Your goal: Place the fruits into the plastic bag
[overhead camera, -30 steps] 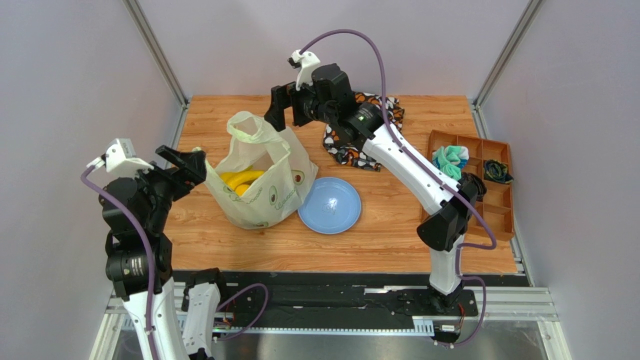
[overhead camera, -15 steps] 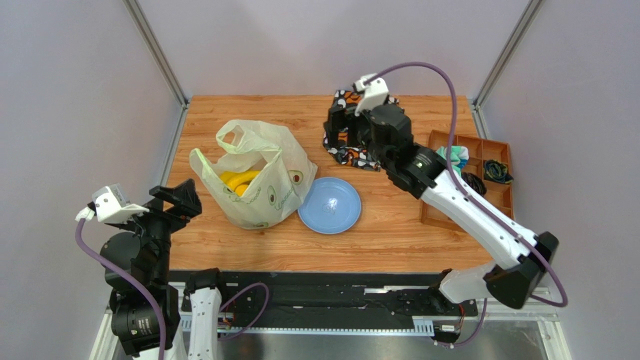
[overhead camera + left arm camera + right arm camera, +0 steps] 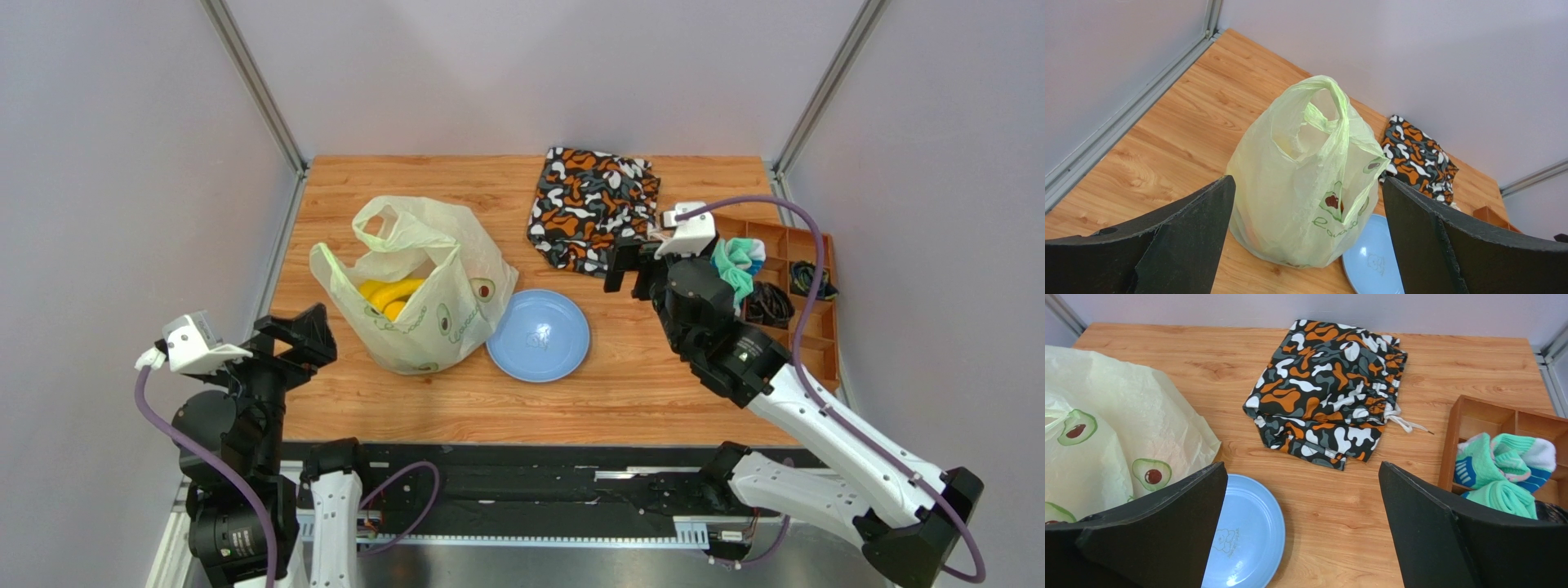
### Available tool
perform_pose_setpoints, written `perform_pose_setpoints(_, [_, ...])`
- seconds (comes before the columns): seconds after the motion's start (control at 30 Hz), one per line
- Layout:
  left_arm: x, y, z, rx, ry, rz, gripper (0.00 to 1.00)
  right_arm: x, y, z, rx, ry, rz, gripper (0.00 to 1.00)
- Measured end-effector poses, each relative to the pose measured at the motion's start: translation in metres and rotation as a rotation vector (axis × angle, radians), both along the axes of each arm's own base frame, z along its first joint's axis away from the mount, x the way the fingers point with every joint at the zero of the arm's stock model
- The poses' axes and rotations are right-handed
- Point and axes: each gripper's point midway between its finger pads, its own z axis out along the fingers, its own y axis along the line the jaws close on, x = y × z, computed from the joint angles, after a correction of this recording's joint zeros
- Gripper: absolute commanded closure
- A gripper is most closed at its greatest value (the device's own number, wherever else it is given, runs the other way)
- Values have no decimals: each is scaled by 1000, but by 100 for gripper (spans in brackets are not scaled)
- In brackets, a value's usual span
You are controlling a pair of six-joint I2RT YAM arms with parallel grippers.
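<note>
The pale yellow-green plastic bag (image 3: 423, 306) stands on the table left of centre with its mouth open and its handle loops up. Yellow bananas (image 3: 393, 294) lie inside it; a round orange fruit shows beside them. My left gripper (image 3: 321, 337) is open and empty. The left wrist view shows the bag (image 3: 1309, 177) beyond my open left gripper (image 3: 1306, 184). My right gripper (image 3: 626, 272) is open and empty, above the table right of the plate. The right wrist view shows my open right gripper (image 3: 1301, 468) and the bag (image 3: 1100, 435) at the left edge.
A round blue plate (image 3: 537, 335) lies just right of the bag, bare. An orange-black-white pair of shorts (image 3: 593, 206) lies at the back centre. A brown compartment tray (image 3: 810, 337) with teal socks (image 3: 736, 263) stands at the right edge.
Both arms have pulled back from the bag's handles toward the near edge. The right gripper swung from above the bag to the right of the plate. The bag stands by itself.
</note>
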Motion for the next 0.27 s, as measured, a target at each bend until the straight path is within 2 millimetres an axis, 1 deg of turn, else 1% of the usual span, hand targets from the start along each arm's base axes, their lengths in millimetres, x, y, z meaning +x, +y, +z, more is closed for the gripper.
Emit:
perform_pose_setpoints(0.03, [-1, 0, -1, -1, 3, 1, 2, -2, -7, 0, 8, -6, -22, 1])
perform_pose_setpoints(0.13, [-1, 0, -3, -3, 11, 0, 2, -6, -14, 3, 25, -18, -48, 1])
perform_pose_setpoints(0.27, [-2, -1, -5, -4, 15, 0, 1, -7, -20, 4, 40, -25, -75, 1])
